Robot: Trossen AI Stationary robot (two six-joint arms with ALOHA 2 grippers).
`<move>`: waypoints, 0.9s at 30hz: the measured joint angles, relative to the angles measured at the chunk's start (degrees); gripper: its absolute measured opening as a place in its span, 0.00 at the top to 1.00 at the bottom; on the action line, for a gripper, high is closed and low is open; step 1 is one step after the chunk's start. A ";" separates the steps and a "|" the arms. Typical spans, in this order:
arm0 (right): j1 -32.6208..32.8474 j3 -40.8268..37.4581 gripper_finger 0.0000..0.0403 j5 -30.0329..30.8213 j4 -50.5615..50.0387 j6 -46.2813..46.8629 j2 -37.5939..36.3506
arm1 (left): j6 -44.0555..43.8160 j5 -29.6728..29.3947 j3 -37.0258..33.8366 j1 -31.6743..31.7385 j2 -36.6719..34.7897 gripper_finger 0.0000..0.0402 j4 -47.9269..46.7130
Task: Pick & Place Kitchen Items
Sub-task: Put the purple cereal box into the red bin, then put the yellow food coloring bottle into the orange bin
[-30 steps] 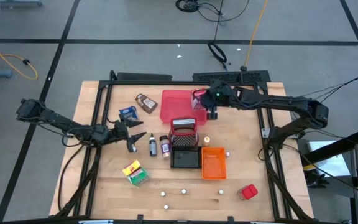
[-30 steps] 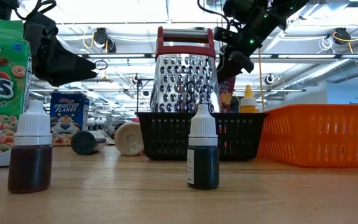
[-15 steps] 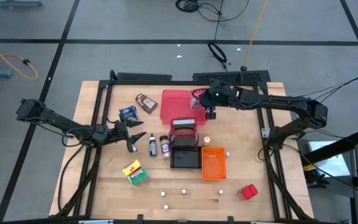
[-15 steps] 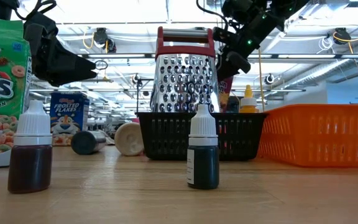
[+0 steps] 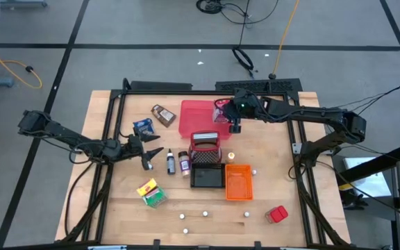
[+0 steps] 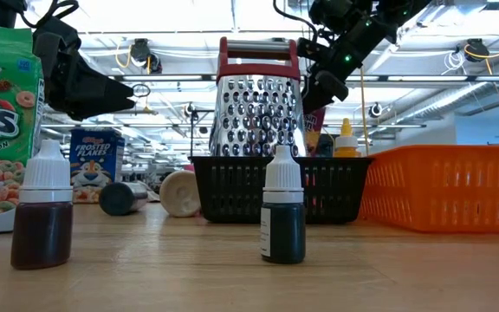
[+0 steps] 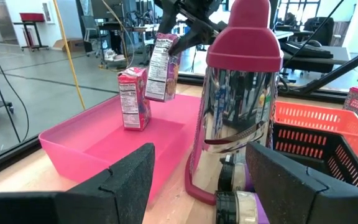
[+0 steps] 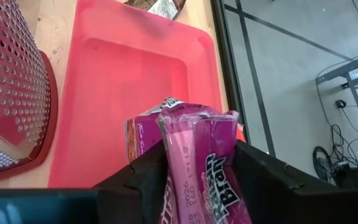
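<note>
My right gripper (image 8: 194, 168) is shut on a purple cereal pack (image 8: 197, 143) above the far right part of the red tray (image 5: 198, 117). A second pink pack (image 7: 133, 99) stands upright on the tray floor just beside it. My left gripper (image 5: 148, 148) waits open and level at the table's left, pointing at the two dark bottles (image 5: 176, 162) and the grater (image 5: 205, 144). Loose on the table lie a blue pack (image 5: 143, 126), a brown pouch (image 5: 163, 114), a yellow-green box (image 5: 151, 192) and a red box (image 5: 276, 214). My right gripper pinches the purple pack between its two fingers, one on each broad face near its upper end (image 7: 165, 42). The fingers slant down from the table's right. The pack hangs tilted below them (image 7: 159, 74), over the tray beside the standing pack.
The grater stands at the black wire basket (image 5: 207, 176), with the orange bin (image 5: 238, 182) to the basket's right. Several tiny white pieces (image 5: 205, 214) lie along the near edge. A black frame rail (image 5: 186, 92) borders the table.
</note>
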 joint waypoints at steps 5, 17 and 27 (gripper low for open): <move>-0.27 0.00 0.48 0.05 0.05 0.02 0.00 | 0.00 -0.01 0.00 0.00 0.00 0.36 0.00; -1.57 -2.82 0.42 -0.02 0.98 0.28 -0.02 | 0.00 -0.01 0.00 0.00 0.01 0.36 0.01; -1.57 -7.41 0.43 -0.03 4.93 0.03 -0.35 | 0.00 -0.01 0.00 0.00 0.01 0.36 0.02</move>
